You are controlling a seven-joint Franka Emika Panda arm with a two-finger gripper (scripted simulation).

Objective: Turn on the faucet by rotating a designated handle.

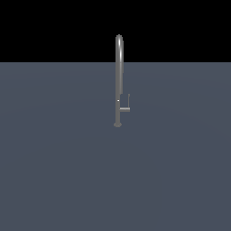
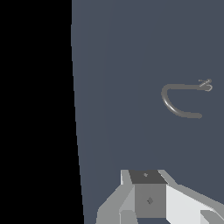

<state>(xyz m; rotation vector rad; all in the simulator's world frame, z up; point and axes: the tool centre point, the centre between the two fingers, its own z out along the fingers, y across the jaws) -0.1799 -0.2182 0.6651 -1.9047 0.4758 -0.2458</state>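
Observation:
The faucet is a tall thin grey pipe with an arched top, standing on a small round base on the grey surface. Its handle is a short stub off the stem on the exterior view's right, ending in a thin upright rod. In the wrist view the faucet shows as a curved pipe seen from above, with the handle at its far end. My gripper shows only at the wrist frame's edge, its white fingers apart, empty and well away from the faucet. The arm is out of the exterior view.
A flat grey surface carries the faucet. Its edge shows in the wrist view against black background.

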